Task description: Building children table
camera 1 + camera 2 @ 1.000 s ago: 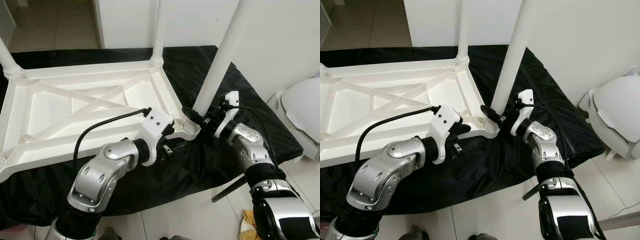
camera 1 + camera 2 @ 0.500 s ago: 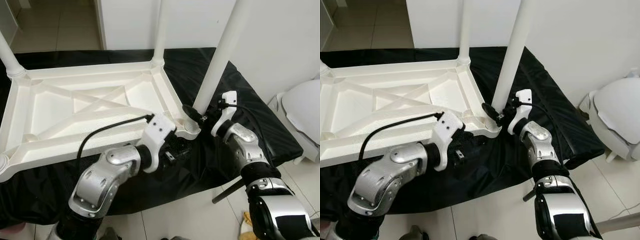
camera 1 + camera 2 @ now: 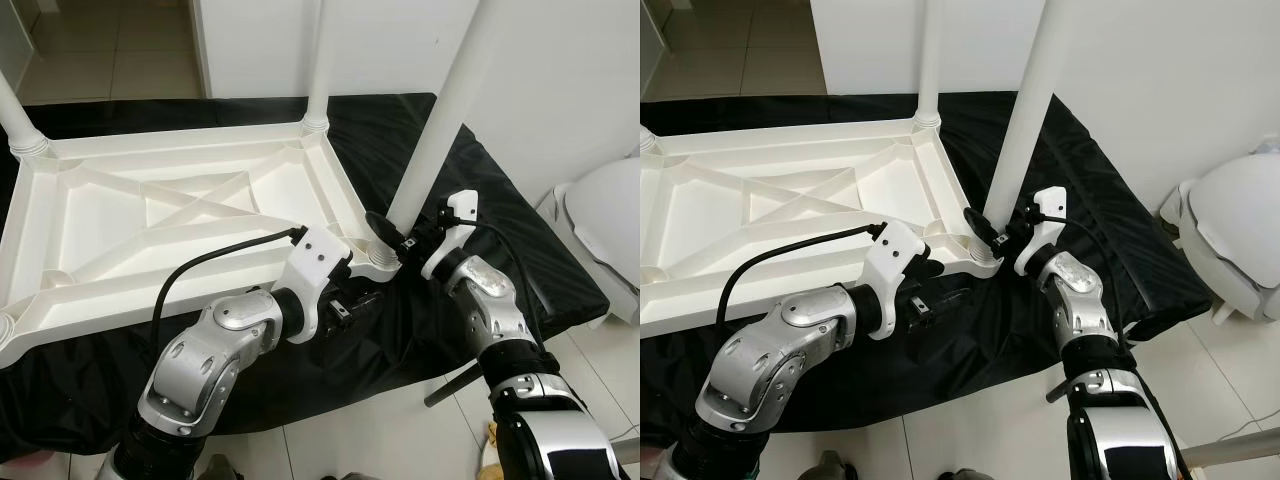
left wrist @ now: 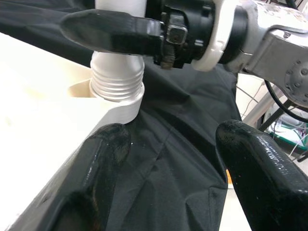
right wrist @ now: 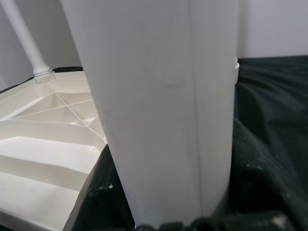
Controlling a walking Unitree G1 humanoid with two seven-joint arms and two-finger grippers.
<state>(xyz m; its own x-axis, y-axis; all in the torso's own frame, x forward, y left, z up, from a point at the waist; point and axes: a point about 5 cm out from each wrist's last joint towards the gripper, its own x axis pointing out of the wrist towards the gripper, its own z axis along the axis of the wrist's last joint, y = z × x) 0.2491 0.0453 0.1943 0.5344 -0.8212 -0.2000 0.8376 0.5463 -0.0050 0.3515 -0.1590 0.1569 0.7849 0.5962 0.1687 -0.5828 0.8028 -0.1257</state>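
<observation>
The white children's table [image 3: 150, 220] lies upside down on a black cloth [image 3: 500, 200]. Its near-right leg [image 3: 440, 130] stands tilted in the corner socket [image 4: 115, 108], and threads show at the leg's base [image 4: 117, 79]. My right gripper [image 3: 395, 232] is shut on this leg just above the socket; the leg [image 5: 159, 106] sits between its fingers. My left gripper [image 4: 178, 159] is open just below the same corner over the cloth, holding nothing. Its fingers [image 4: 96, 178] stand apart from the socket.
Two more legs stand upright at the far corners [image 3: 315, 60] [image 3: 20, 115]. A white rounded object [image 3: 610, 230] sits on the right by the wall. A black leg of the work table stands on the tiled floor near my right arm.
My left gripper has stayed just below the table's corner, over the cloth. My right gripper has kept its hold on the leg.
</observation>
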